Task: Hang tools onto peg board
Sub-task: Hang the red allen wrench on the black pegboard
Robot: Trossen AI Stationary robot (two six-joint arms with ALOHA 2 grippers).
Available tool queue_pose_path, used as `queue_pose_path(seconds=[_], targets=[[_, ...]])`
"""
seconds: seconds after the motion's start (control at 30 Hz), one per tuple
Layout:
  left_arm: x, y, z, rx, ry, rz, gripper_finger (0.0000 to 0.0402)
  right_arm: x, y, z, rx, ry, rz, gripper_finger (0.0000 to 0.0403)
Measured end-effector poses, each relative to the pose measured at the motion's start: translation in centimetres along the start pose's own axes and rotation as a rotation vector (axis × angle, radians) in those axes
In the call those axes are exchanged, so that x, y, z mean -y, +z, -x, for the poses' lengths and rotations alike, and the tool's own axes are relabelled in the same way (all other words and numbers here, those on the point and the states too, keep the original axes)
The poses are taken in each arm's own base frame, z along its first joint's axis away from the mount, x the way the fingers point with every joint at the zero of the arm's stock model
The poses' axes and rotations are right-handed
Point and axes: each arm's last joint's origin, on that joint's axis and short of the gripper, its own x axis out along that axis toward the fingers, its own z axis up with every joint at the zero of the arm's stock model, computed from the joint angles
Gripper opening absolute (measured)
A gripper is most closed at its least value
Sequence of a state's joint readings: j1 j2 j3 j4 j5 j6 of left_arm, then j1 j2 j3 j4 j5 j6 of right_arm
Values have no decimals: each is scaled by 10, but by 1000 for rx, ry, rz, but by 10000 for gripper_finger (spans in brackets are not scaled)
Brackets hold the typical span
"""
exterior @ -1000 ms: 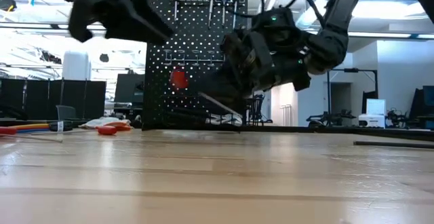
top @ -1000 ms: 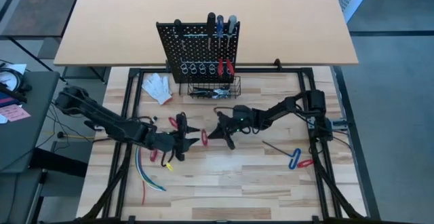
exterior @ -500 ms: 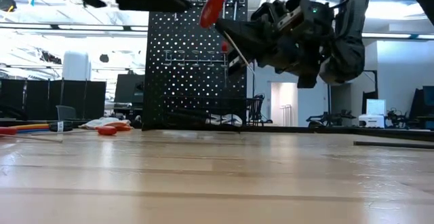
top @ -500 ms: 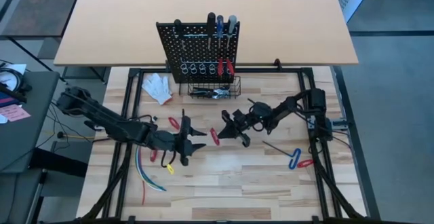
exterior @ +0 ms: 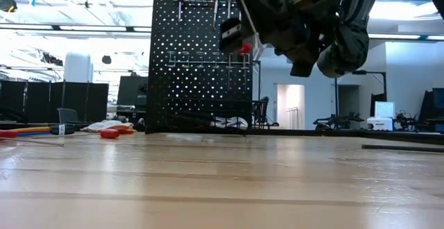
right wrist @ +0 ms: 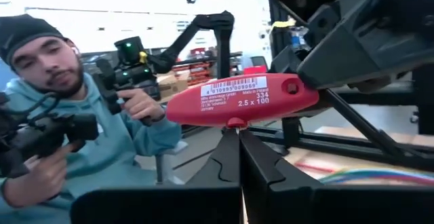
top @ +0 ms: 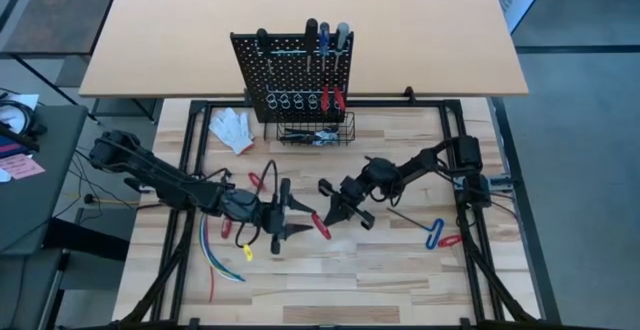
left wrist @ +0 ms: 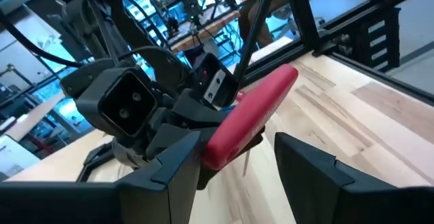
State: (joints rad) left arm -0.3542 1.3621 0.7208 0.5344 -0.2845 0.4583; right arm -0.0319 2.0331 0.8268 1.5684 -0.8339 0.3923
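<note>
Right end effector (top: 333,213) pressed together on the shaft of a red-handled T-shaped tool (top: 321,225), raised above the bench (top: 400,270), left end effector (top: 290,216) spread just beside the handle, peg board (top: 290,75) well behind.

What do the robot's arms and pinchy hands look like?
Both arms are dark, thin and jointed, with black cables looping along them. The left gripper and right gripper each end in two black, pointed fingers. The right gripper carries a boxy black camera block.
</note>
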Motion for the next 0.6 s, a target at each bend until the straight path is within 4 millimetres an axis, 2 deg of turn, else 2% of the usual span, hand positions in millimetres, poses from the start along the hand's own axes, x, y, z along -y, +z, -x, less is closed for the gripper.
queue_pose_path(seconds=[0.37, 0.6], targets=[[-7, 3, -1, 42, 31, 115, 183, 3, 5, -4, 11, 6, 12, 0], [-8, 2, -2, 79, -51, 137, 183, 3, 5, -4, 8, 5, 7, 0]])
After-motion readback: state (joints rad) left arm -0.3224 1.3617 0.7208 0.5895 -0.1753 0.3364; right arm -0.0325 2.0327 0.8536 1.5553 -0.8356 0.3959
